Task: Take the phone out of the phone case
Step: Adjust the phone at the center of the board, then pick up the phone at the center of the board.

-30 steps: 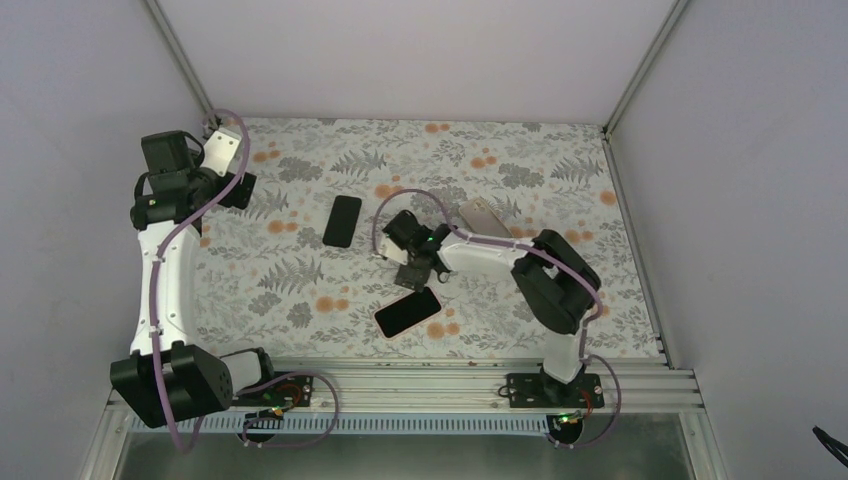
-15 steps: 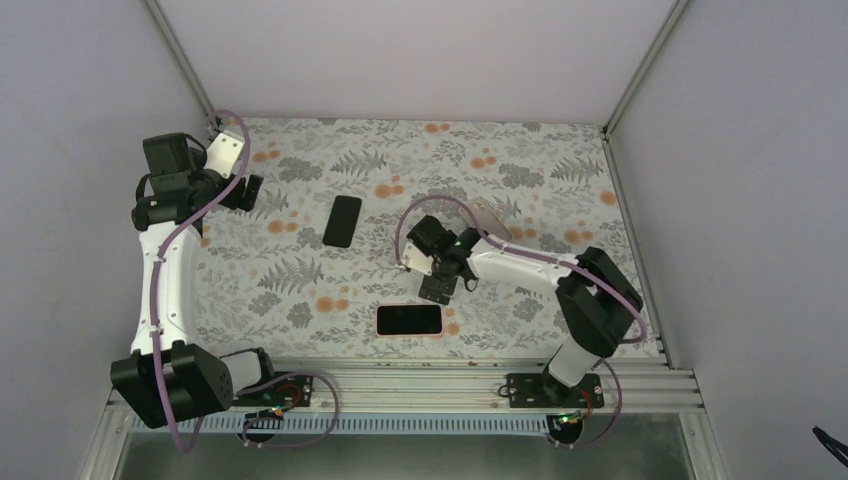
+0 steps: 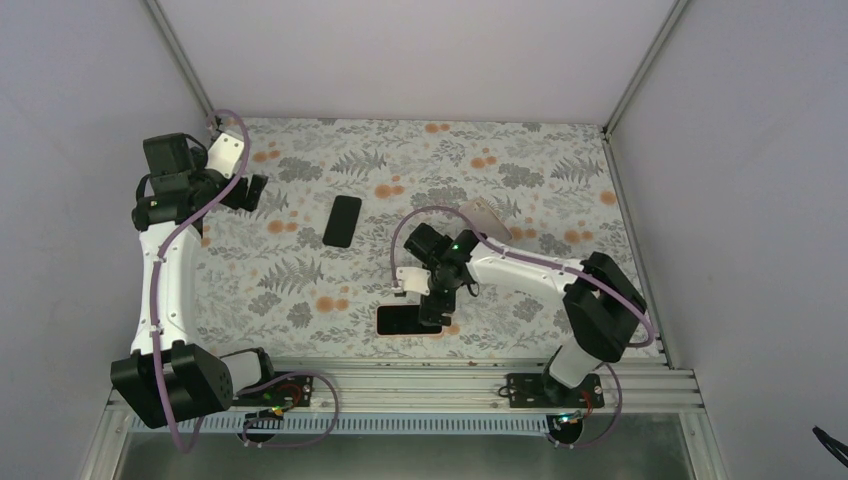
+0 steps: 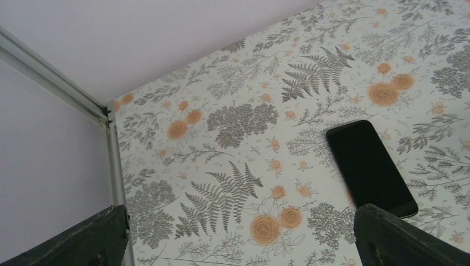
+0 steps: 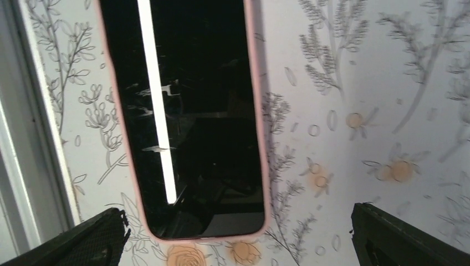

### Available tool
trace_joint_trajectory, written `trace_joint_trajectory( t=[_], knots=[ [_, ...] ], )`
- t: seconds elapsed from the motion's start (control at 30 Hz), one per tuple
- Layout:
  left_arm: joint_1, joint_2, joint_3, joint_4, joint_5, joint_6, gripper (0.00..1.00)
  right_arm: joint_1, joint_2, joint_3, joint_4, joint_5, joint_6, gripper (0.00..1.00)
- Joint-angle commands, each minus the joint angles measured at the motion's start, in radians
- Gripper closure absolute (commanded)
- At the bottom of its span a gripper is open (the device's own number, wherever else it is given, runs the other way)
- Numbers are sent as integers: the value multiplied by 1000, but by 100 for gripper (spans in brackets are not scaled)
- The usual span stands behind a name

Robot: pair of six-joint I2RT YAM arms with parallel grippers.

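A: Where is the phone [image 3: 408, 320] lying?

B: It is lying screen up in its pink case [image 5: 255, 111], close to the near edge of the counter [image 3: 560, 170]. It is sitting about midway along that edge, with its long side running parallel to it.

A: And the right jaws?

B: They are hanging spread wide over the phone's right end. In the wrist view the two fingers are showing at the bottom corners. The phone's near short end is sitting between them, nearer the finger on the rail [image 5: 16, 166] side. Neither finger is visibly touching the case there.

A: So they are gripping nothing?

B: Nothing; they are standing wide apart and empty.

A: What is the other arm doing?

B: The left jaws are hovering parted and empty near the far left corner of the counter. A black phone [image 4: 370, 169] is lying flat just beside one of their fingers in the wrist view, well apart from the cased phone.
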State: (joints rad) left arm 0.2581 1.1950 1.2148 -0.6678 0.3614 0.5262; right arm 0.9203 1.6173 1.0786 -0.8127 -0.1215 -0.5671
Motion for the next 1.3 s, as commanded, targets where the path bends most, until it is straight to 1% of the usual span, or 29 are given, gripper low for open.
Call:
trace_joint_trajectory(
  t=[0.0,0.23,0.4,0.7,0.87,0.97,1.1,1.17,1.27],
  knots=[
    [6,-6,-23,11,54,-17,0,-1,67,9,-15,-109,-61,0],
    [7,-13,-60,31,43,-16,0,-1,152,9,33,-112,-85,0],
    [7,-26,-88,53,48,-10,0,-1,182,19,31,-129,-86,0],
    [7,-15,-105,81,49,-23,0,44,168,-35,54,-110,-42,0],
    [7,24,-60,30,67,-11,0,79,169,-77,82,-85,-13,0],
    [7,22,-62,27,67,-11,0,107,180,-114,125,-17,9,1],
    [4,19,-70,41,35,-36,0,138,210,-163,178,102,28,5],
    [-1,21,-75,38,30,-44,0,148,219,-187,212,153,31,8],
    [-33,44,-62,-11,61,-44,0,153,219,-208,254,214,38,18]
  ],
)
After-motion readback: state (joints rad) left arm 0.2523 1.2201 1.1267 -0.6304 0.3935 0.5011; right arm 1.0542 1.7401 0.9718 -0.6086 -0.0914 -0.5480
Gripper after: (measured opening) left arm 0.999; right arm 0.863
